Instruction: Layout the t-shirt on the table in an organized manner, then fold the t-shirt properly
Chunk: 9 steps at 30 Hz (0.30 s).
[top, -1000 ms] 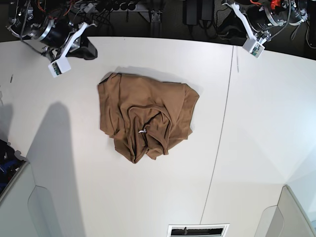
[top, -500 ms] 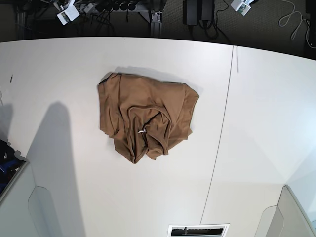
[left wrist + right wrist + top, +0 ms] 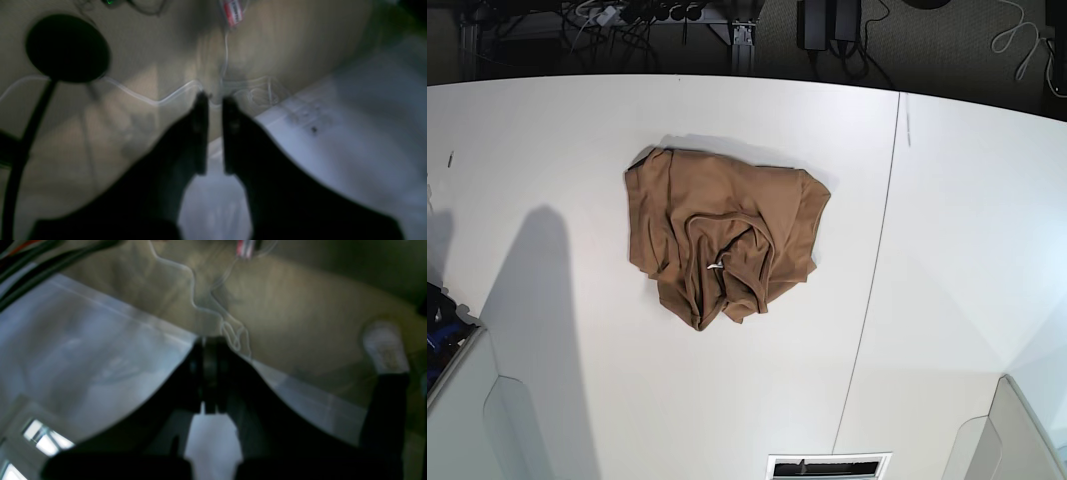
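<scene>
While a blurred, unreadable red label hangs above the left gripper, narrowly parted and empty, the right gripper is clenched on nothing and the shirt lies crumpled on the table.

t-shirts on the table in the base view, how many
1. A single crumpled tan t-shirt lies bunched left of the dark seam on the white table, its white neck tag showing. Nothing else is on it; neither tool reaches it.
</scene>
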{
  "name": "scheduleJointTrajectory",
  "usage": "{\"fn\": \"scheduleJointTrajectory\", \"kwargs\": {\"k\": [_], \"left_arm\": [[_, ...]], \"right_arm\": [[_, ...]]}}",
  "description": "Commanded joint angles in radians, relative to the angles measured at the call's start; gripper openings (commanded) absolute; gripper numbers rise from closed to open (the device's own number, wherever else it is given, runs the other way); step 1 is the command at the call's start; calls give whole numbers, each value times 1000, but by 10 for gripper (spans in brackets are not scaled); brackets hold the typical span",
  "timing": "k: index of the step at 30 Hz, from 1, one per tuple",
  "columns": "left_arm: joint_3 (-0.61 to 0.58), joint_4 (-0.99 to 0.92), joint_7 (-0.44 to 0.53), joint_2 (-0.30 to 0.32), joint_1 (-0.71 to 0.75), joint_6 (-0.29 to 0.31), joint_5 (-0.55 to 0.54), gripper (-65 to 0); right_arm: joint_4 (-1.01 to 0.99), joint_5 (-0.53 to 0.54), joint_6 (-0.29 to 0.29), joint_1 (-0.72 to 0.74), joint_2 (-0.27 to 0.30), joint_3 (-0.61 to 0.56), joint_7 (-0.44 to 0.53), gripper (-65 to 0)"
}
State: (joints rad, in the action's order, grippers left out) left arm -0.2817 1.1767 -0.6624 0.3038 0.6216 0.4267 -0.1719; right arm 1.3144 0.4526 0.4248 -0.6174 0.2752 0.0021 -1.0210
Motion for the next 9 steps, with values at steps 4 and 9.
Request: {"fn": "scheduleJointTrajectory", "kwargs": {"k": [4, 9], "left_arm": [[-49, -198, 24, -24, -136, -1, 14, -608], [-50, -384, 10, -69, -281, -102, 40, -608]], "right_arm": [[-154, -54, -11, 125, -34, -51, -12, -650], [-236, -61, -10, 234, -89, -53, -10, -650]]}}
